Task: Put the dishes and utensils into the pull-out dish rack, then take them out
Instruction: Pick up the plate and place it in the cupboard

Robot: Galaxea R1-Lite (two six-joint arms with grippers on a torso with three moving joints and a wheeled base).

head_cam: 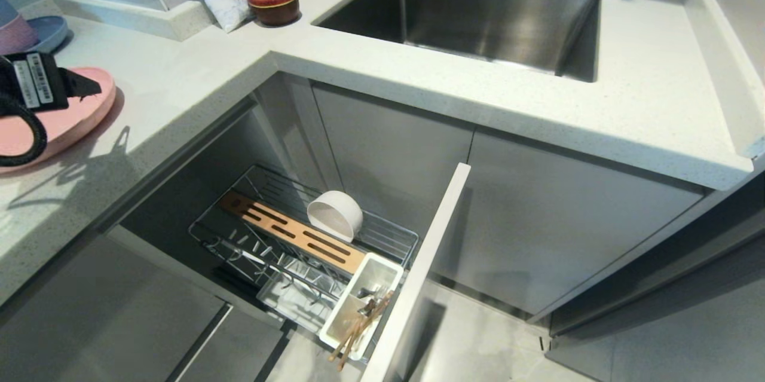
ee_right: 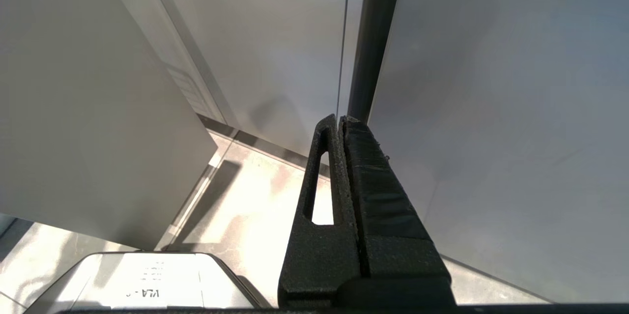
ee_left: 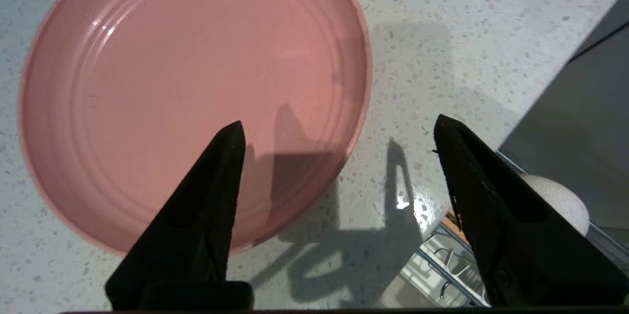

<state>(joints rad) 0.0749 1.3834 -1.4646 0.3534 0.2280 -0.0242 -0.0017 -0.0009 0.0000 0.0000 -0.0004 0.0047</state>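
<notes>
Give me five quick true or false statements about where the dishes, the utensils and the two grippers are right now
1. The pink plate lies flat on the countertop. True.
2. The left gripper is clamped on the plate's rim. False: it is open above the plate, holding nothing.
3. The white bowl sits in the sink. False: it rests on its side in the pull-out dish rack.
4. The chopsticks stand in the rack's white cutlery tray. True.
5. The right gripper is shut. True.
</notes>
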